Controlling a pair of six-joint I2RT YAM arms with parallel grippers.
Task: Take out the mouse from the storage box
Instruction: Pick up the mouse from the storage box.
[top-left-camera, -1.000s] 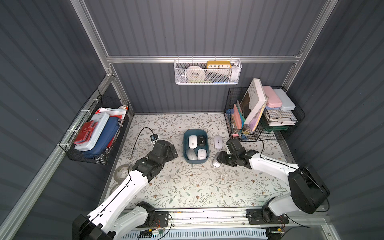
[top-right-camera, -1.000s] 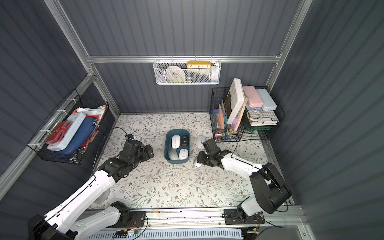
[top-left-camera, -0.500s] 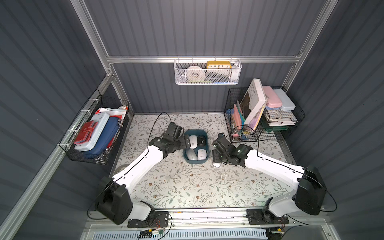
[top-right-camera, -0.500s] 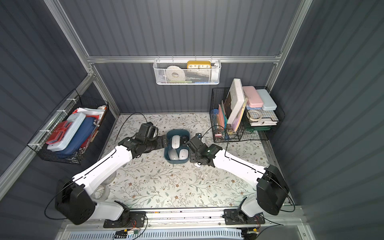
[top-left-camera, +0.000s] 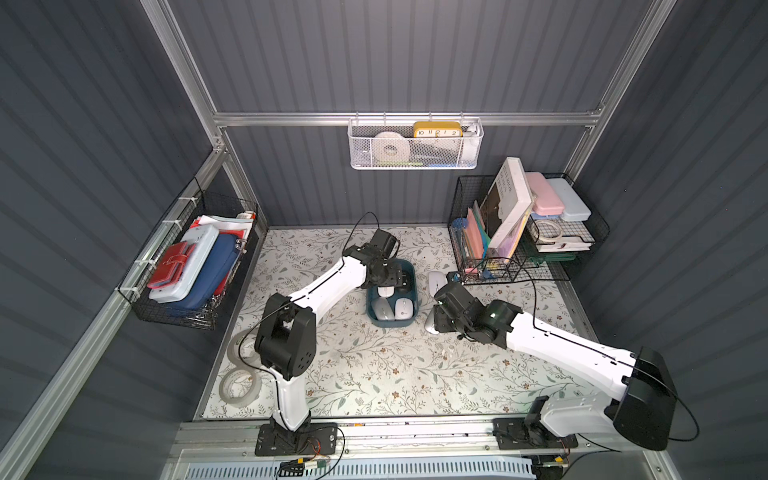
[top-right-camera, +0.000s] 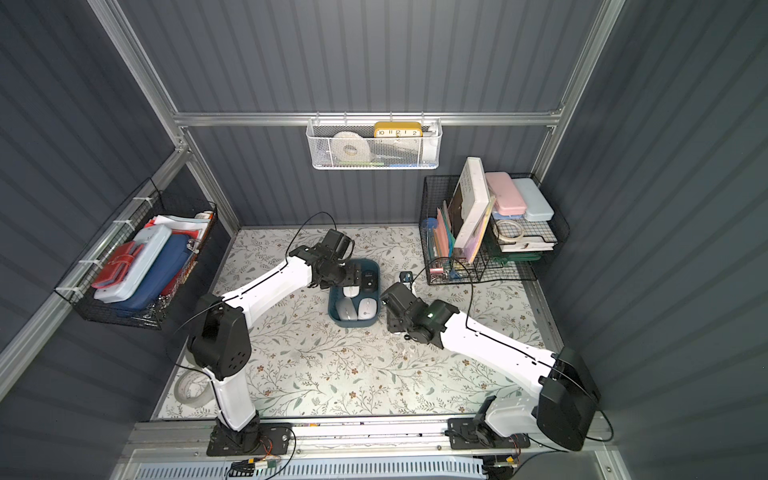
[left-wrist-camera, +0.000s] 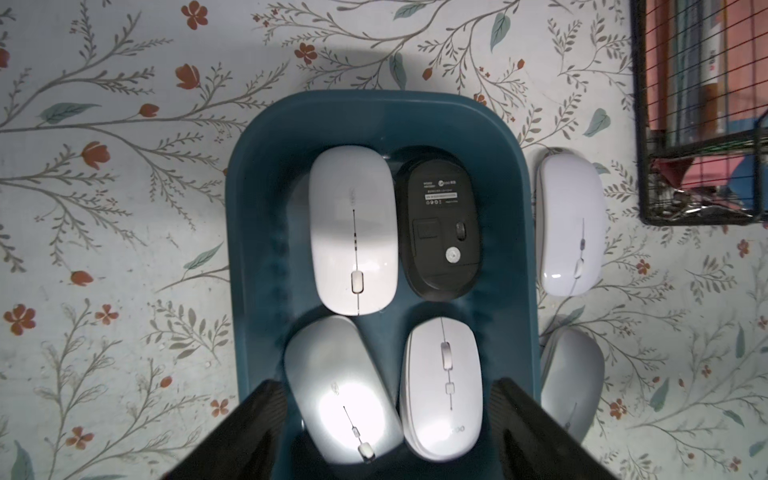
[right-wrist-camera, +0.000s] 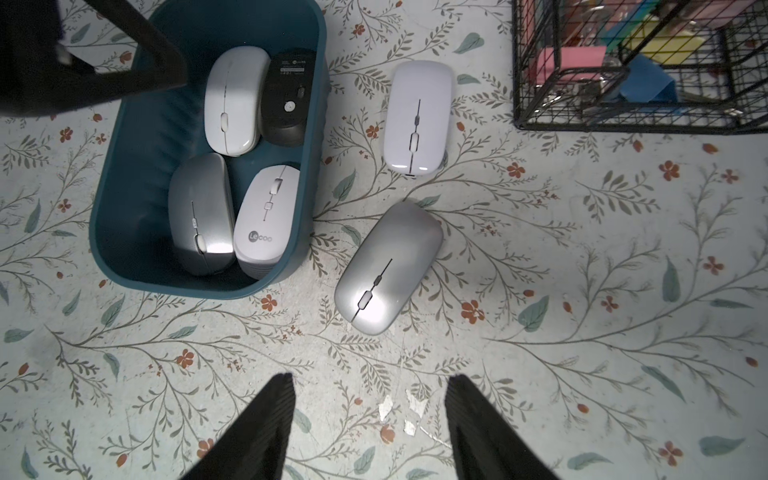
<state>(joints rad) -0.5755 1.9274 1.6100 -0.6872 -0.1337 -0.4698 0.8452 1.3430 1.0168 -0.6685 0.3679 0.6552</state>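
The teal storage box (top-left-camera: 390, 323) stands mid-table in both top views and holds several mice: a white mouse (left-wrist-camera: 353, 228), an upturned black mouse (left-wrist-camera: 440, 228), a silver mouse (left-wrist-camera: 340, 386) and a white Lecoo mouse (left-wrist-camera: 442, 386). My left gripper (left-wrist-camera: 386, 395) hangs open above the box (left-wrist-camera: 249, 208), its fingers on either side of the silver and Lecoo mice, gripping nothing. To the right of the box, a white mouse (right-wrist-camera: 417, 116) and a silver mouse (right-wrist-camera: 388, 266) lie on the table. My right gripper (right-wrist-camera: 370, 399) is open over bare table, just in front of that silver mouse.
A black wire basket (top-left-camera: 519, 232) of books and cases stands at the back right, close to the white mouse outside the box. Another wire basket (top-left-camera: 187, 266) hangs on the left wall and a white mesh basket (top-left-camera: 415, 145) on the back wall. Tape rolls (top-left-camera: 241, 382) lie front left.
My left arm has swung from the left of the table to above the box, its jaws narrowing a little. My right gripper has drawn back slightly from the silver mouse on the table.
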